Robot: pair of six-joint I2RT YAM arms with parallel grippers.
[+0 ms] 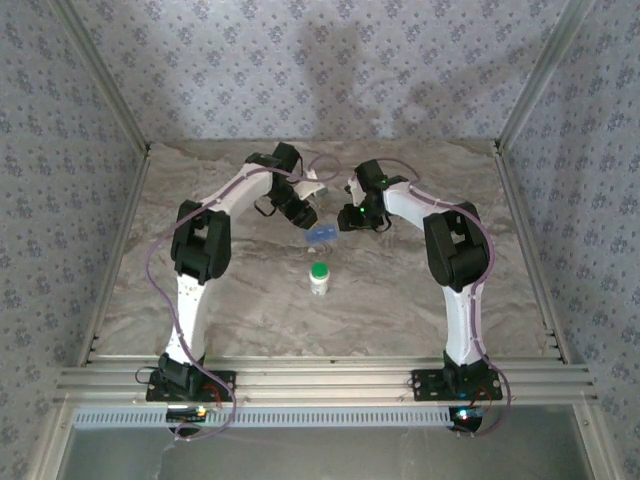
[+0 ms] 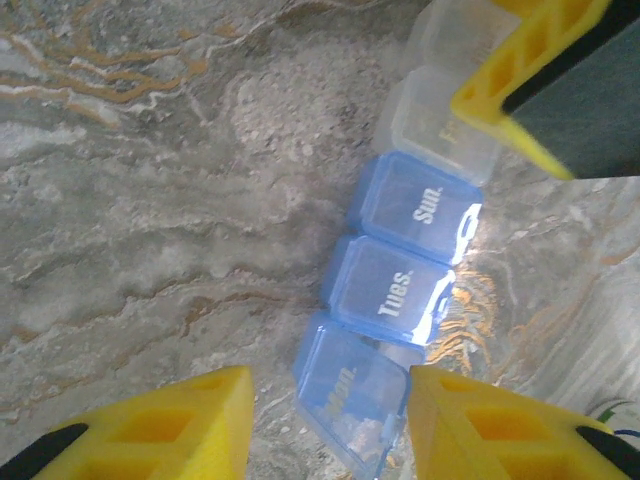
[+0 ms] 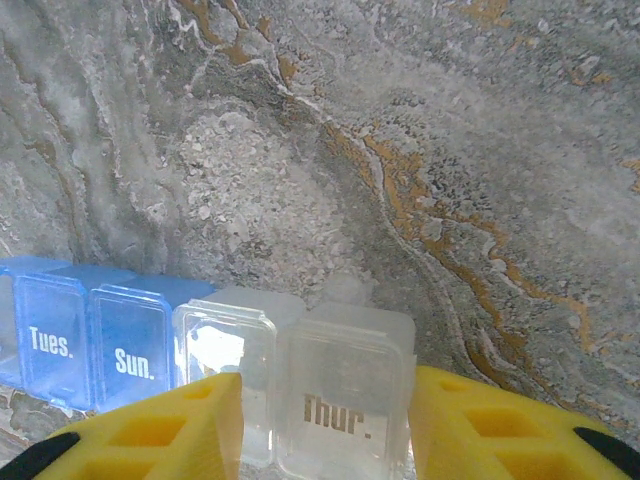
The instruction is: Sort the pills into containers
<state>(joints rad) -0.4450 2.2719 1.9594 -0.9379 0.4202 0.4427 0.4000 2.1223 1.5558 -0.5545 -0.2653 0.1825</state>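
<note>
Matte tabletop (image 1: 215,306), printed like grey stone with rusty veins. At 9 o'clock, white-shelled left arm (image 1: 195,290) with black joints. Ends in the left gripper (image 2: 330,405), with chunky yellow hollow-ribbed fingers (image 2: 150,435) at 7 and 5 o'clock of its wrist view. Stands partly wide, gripping nothing: right pad at the edge of the "Mon." cell, left pad clear of it.

Mid-table, a small white bottle (image 1: 319,279) with a round green cap. Just toward 12 o'clock of it, the pill organizer (image 2: 400,270): a row of rounded-square snap-lid cells in glossy translucent plastic. Three blue ("Mon.", "Tues.", "Sun."), then clear ones, one lettered "Thur." Blurred tan specks inside "Mon.", too small to identify.

Toward 3 o'clock, the right gripper (image 3: 325,405), same yellow, straddling the "Thur." cell. Cannot tell whether pinching or merely spanning.
</note>
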